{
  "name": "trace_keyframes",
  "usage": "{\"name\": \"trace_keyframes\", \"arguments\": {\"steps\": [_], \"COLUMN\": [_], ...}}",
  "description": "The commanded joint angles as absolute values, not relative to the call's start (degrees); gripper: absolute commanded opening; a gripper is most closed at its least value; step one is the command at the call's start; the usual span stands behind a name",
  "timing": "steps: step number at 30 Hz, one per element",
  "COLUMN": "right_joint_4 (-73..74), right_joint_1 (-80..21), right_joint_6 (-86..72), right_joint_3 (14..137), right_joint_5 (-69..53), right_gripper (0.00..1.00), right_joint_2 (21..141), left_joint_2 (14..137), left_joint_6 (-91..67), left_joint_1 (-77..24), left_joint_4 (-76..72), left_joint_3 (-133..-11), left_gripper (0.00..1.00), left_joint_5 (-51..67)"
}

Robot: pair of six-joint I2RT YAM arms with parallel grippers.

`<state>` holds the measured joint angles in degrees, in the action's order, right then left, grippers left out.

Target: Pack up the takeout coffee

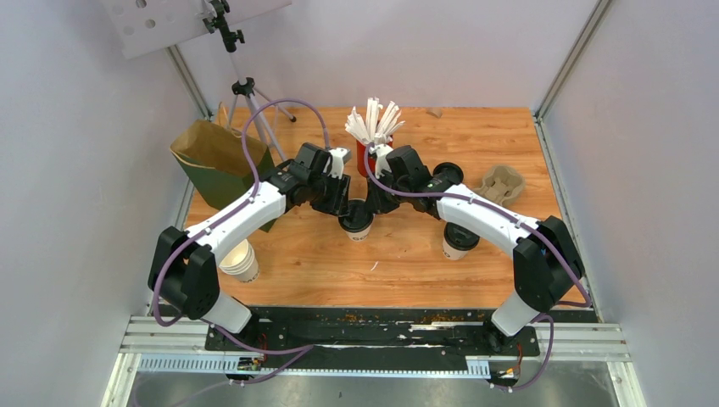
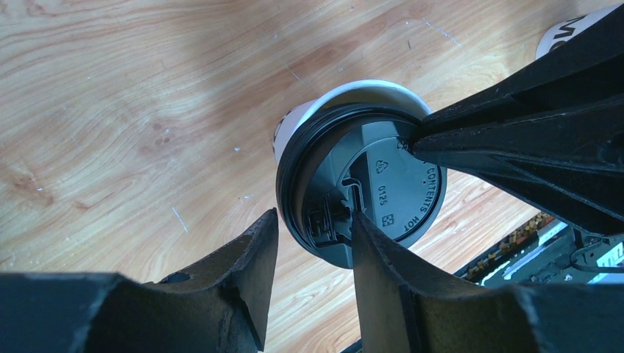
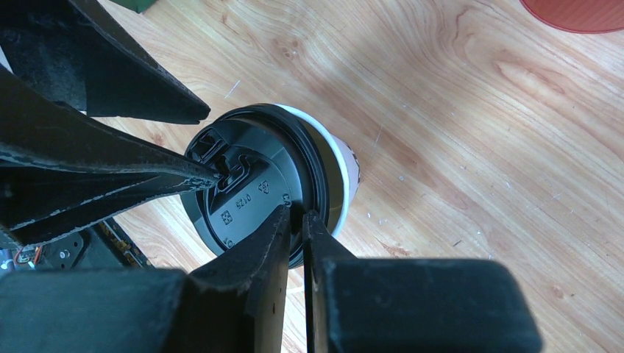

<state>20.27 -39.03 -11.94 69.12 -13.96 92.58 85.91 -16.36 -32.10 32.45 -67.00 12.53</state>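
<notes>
Coffee (image 1: 357,222) sits upright in the middle of the bench (image 1: 407,264). Right gripper (image 3: 296,215) is pinched tight on the lid (image 2: 368,176) rim. Left gripper (image 2: 313,215) is half open, straddling the opposite rim, one finger on top.

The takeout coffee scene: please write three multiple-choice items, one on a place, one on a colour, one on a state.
1. Where does the green paper bag stand? A. left rear of the table B. right front C. the middle
2. What colour is the lid of the takeout coffee? A. white B. black C. red
3. How is the right gripper? A. wide open B. shut on the bag C. shut on the lid's rim
Answers: 1 A, the top view shows it at far left; 2 B, both wrist views show it black; 3 C, it pinches the rim.
</notes>
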Motion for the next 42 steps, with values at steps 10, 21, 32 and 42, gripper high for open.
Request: {"name": "trace_keyframes", "arguments": {"steps": [10,21,32,42], "right_joint_4": [19.95,19.91,20.06,20.55], "right_joint_1": [-38.65,-38.65,-38.62,-38.63], "right_joint_6": [-12.35,-13.37,-14.17,-14.45], "right_joint_3": [69.65,70.12,70.10,70.48], "right_joint_5": [-12.34,-13.34,-13.62,-12.43], "right_gripper": [0.12,0.13,0.14,0.22], "right_joint_2": [91.06,90.28,89.03,87.41], "left_joint_2": [87.25,86.45,86.54,89.39], "left_joint_6": [-14.30,-13.96,-14.88,-15.37], "left_joint_1": [-31.90,-31.90,-31.90,-31.90], "left_joint_4": [30.67,31.53,33.57,34.92], "left_joint_3": [-67.06,-68.64,-71.83,-74.30], "left_gripper": [0.47,0.26,0.20,0.20], "left_joint_5": [12.39,14.41,15.38,15.51]}}
